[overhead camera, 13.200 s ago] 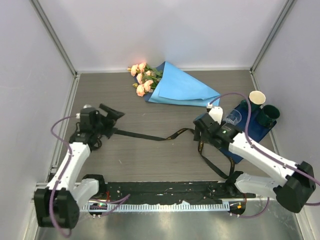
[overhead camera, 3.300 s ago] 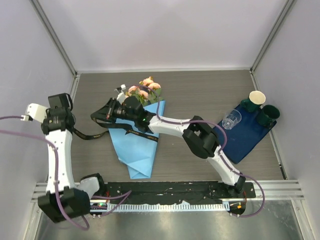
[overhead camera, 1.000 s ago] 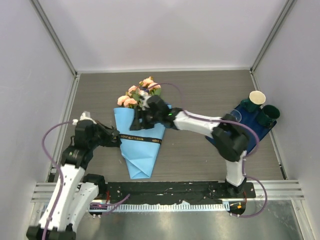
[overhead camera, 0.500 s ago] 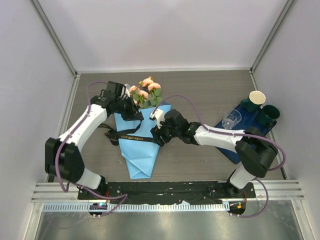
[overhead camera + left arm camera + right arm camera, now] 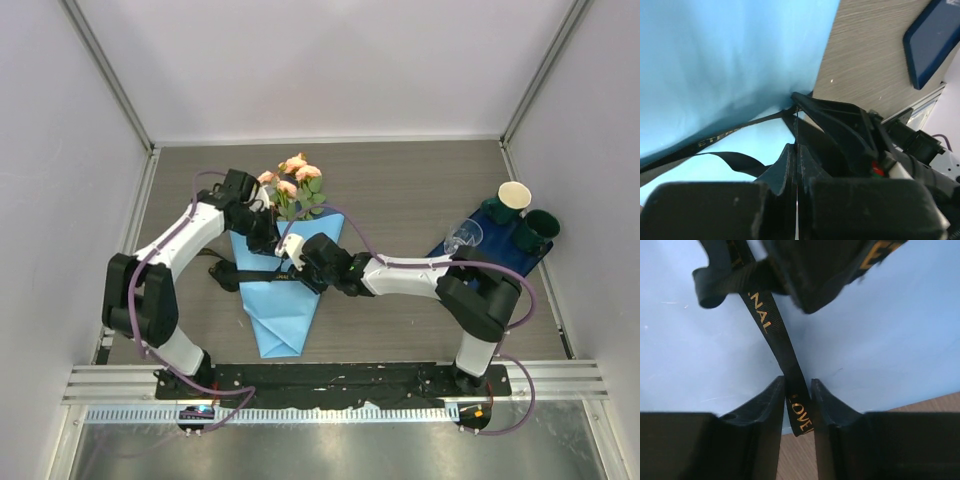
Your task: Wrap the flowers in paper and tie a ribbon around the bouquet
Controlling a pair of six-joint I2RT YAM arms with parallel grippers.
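1. Now bouquet (image 5: pixel 280 290) lies mid-table, blooms far end; ribbon (image 5: pixel 262 274) across its paper cone
2. R gripper (image 5: pixel 797 390) pinching ribbon betw fingers
3. L gripper (image 5: pixel 796 150) pressed together over middle of cone's upper part; grip on ribbon unclear

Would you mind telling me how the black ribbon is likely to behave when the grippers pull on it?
Probably limp: the ribbon folds into a loose loop above the right gripper. It looks thin and light, draping flat over the paper. It might slide between the fingers, since only a narrow strip sits there.
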